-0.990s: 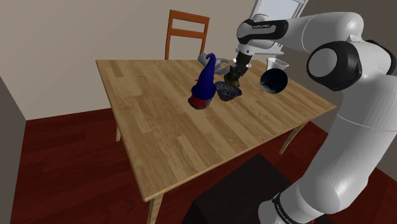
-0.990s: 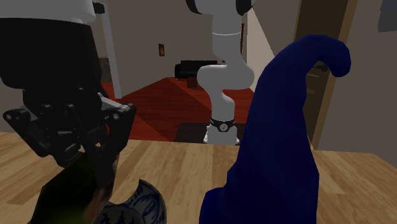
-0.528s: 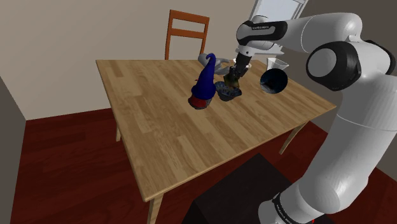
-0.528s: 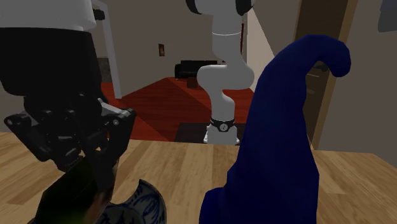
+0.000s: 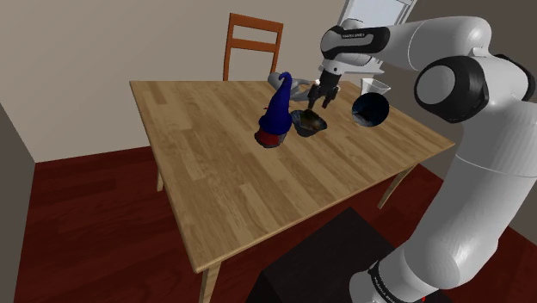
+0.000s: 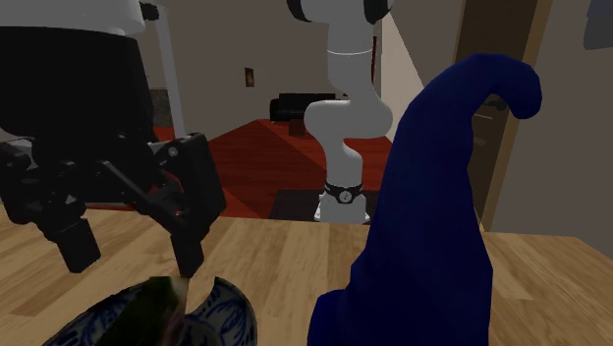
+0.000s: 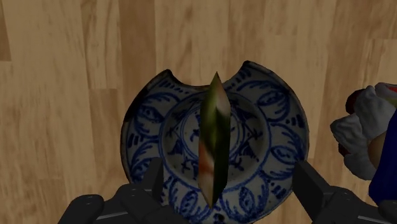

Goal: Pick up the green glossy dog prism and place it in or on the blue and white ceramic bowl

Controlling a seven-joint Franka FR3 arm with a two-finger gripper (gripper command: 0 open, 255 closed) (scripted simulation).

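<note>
The green glossy prism (image 7: pixel 214 137), narrow with an orange-red patch, stands on edge in the middle of the blue and white bowl (image 7: pixel 273 127). My gripper (image 7: pixel 233 184) hovers just above it, open, its fingers well clear on either side of the prism. In the second exterior view the open gripper (image 6: pixel 133 251) hangs over the prism (image 6: pixel 157 300) and the bowl's rim (image 6: pixel 224 310). From the shoulder view the gripper (image 5: pixel 315 100) is right above the bowl (image 5: pixel 311 123), which sits far back on the wooden table (image 5: pixel 232 163).
A gnome figure with a tall dark blue hat (image 5: pixel 275 116) (image 6: pixel 432 226) stands close beside the bowl. A dark round cup (image 5: pixel 372 108) and a clear container (image 5: pixel 376 84) lie beyond the gripper. A wooden chair (image 5: pixel 254 43) is behind the table.
The fingers have sprung apart and let go of the prism. It now rests in the bowl, and the hand has lifted slightly above it.
</note>
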